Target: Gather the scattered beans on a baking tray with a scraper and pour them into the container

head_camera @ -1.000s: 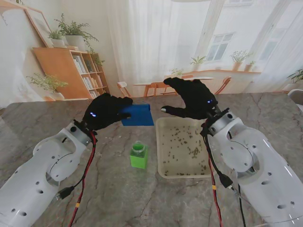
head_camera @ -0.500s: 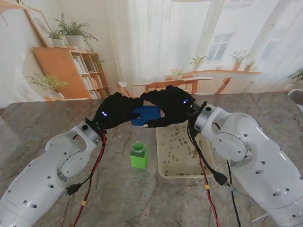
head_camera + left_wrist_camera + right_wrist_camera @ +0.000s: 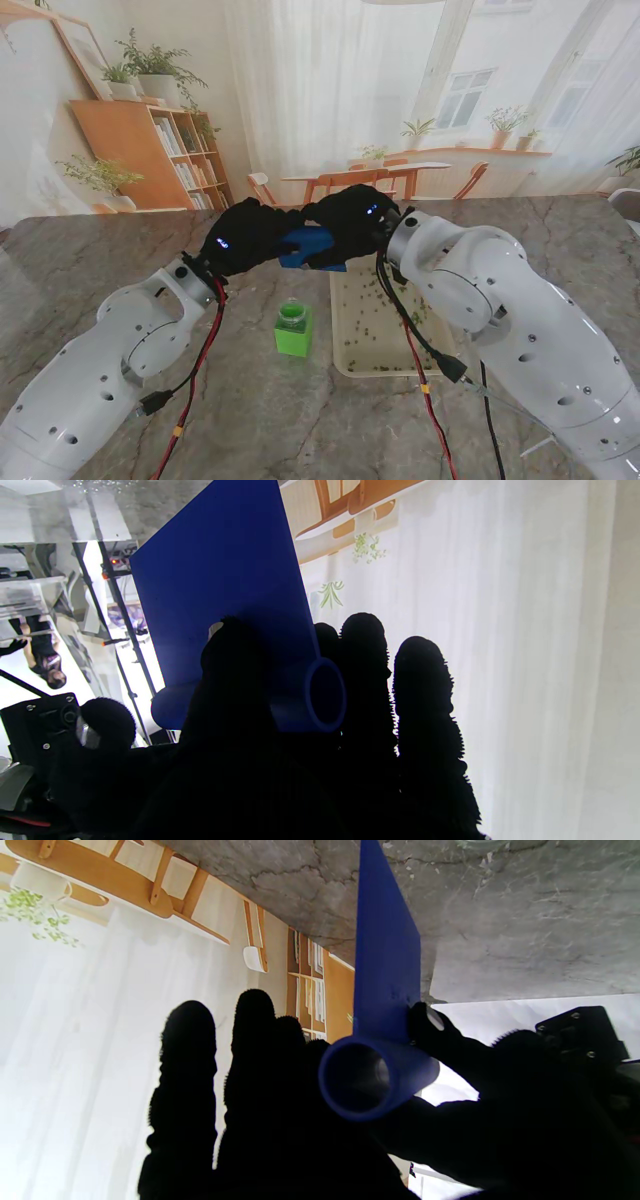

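A blue scraper (image 3: 312, 247) hangs above the table between two black-gloved hands, farther from me than the green container (image 3: 293, 329) and beside the bean-strewn baking tray (image 3: 343, 345). The left hand (image 3: 245, 236) clasps its tubular handle, thumb across the blade. The right hand (image 3: 352, 222), still part open, has the handle's other end between thumb and fingers (image 3: 255, 1040).

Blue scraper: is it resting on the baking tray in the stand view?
No, the blue plastic scraper is held in the air by the left black hand, beside the white baking tray.
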You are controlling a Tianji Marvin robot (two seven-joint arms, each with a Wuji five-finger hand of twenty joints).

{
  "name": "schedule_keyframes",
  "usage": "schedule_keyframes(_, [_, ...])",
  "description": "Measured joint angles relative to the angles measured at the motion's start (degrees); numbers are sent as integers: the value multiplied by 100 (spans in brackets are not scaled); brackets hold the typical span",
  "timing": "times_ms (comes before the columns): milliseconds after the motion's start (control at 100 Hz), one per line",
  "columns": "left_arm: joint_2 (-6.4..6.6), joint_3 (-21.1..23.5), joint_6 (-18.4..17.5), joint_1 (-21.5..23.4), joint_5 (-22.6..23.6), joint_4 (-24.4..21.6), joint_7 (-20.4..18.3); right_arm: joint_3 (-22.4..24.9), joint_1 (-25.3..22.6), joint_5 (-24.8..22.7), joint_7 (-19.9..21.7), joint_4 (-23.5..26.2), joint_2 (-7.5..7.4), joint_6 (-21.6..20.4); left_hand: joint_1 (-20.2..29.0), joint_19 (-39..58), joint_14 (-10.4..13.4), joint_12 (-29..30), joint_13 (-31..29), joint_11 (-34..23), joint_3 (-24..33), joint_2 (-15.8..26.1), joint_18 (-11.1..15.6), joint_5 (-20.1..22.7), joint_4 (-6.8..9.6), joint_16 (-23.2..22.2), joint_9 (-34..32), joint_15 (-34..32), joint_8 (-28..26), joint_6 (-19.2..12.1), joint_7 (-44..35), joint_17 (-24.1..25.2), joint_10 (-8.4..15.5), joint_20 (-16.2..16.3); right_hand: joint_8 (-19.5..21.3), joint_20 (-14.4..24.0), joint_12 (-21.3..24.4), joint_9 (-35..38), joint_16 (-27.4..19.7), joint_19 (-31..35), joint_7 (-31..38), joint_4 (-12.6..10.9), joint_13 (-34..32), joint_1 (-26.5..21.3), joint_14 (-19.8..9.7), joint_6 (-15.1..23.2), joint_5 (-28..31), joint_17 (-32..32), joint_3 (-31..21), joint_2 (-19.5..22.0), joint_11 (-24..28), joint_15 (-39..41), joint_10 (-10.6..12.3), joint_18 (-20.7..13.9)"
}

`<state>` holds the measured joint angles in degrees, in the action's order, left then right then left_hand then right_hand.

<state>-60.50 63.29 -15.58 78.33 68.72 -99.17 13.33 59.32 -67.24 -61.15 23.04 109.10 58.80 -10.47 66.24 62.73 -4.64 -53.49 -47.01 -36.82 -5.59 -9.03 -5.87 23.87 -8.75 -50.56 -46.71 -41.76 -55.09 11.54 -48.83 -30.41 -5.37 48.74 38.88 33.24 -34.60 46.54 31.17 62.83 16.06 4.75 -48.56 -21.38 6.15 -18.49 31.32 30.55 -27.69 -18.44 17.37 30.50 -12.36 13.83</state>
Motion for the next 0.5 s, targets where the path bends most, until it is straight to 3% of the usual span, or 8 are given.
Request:
schedule_keyframes(230, [8,-122,2,-23,-11,18,42,-370,504,468,163,-356,-4,113,1,-1,0,1,0,1,0,0,2,86,0,0,-10,15,157,77,-95,0,-7,0,92,0,-140,506,19,285,318,0,-517,-335,-118,-11,471,548,3,-79,417,289,55,-61])
schedule_keyframes(420, [3,-222,6,-57,-16,42,151,-704,944,507,321,-535,-6,80,62,-130,0,-1,2,235,-4,0,40,88,0,89,-10,208,385,2,20,9,3,0,218,-235,-194,1242,-128,619,716,0,-1267,-1054,-501,635,1003,1299,514,-325,714,480,653,-281])
schedule_keyframes(500, [4,-235,1,-57,-3,63,192,-772,1080,661,454,-605,-7,3,69,-131,0,-11,3,141,-10,-3,63,88,0,131,-17,252,437,2,32,12,1,0,218,-403,-129,1397,-208,640,758,4,-1445,-1210,-537,586,1105,1496,461,-509,715,461,688,-411])
